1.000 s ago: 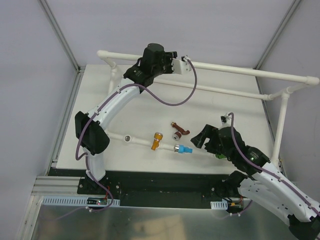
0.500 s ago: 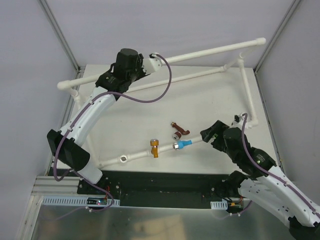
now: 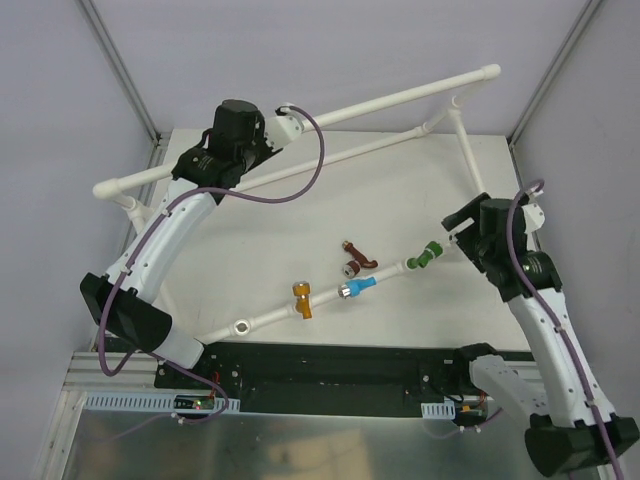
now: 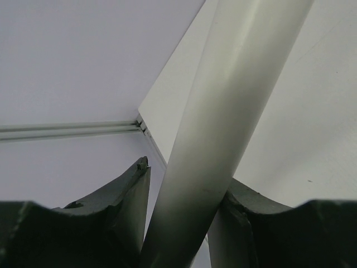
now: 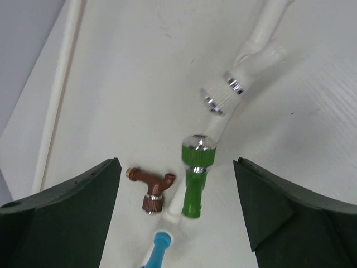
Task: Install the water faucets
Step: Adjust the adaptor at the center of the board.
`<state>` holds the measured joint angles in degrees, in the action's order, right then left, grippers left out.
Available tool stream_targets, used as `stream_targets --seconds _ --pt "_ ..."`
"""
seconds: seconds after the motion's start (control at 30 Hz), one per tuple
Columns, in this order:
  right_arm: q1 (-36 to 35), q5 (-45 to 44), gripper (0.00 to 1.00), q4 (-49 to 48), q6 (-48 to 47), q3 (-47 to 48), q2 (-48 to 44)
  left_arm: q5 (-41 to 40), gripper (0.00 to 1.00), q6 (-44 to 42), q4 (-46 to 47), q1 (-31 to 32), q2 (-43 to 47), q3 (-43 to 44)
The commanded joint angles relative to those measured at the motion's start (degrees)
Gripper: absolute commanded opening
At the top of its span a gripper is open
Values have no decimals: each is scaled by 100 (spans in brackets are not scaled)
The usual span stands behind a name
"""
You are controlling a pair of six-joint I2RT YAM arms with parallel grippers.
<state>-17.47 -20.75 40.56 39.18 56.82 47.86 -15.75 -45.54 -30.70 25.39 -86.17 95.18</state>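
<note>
Seen from above, two white robot arms reach over a white table that carries a long white PVC pipe frame with elbow joints.

The left gripper is at the far left of the table, clamped on the frame's upper rail. In the left wrist view, its two dark fingers press against either side of the round pipe, which fills the gap between them. The rail slants across the back of the table.

The right gripper is at the right side of the table with its jaws spread wide and nothing between them. In the right wrist view, its dark fingers frame the table below and touch nothing.

Under that gap lies the green plastic faucet with a silver metal end, sitting on the frame's lower pipe just beside a white ribbed fitting. Further along the same pipe sit the blue plastic faucet and the orange plastic faucet. The brown plastic faucet lies loose on the table, just beside the pipe near the blue one.
</note>
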Motion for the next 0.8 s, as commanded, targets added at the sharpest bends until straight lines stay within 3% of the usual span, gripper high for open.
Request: stream_targets --seconds 0.0,0.27,0.47,0.77 --pt "1446 1406 90 -206 -296 92 697 -61 0 1750 249 -315 250 265" --pt "2669 1530 91 -267 -710 409 1559 230 0 1900 205 -315 224 300" --pt "3609 2303 91 -698 -885 321 2578 292 0 1873 152 -315 206 326" --pt "3795 2629 89 -1014 -877 584 3985 564 0 2005 46 -315 118 370"
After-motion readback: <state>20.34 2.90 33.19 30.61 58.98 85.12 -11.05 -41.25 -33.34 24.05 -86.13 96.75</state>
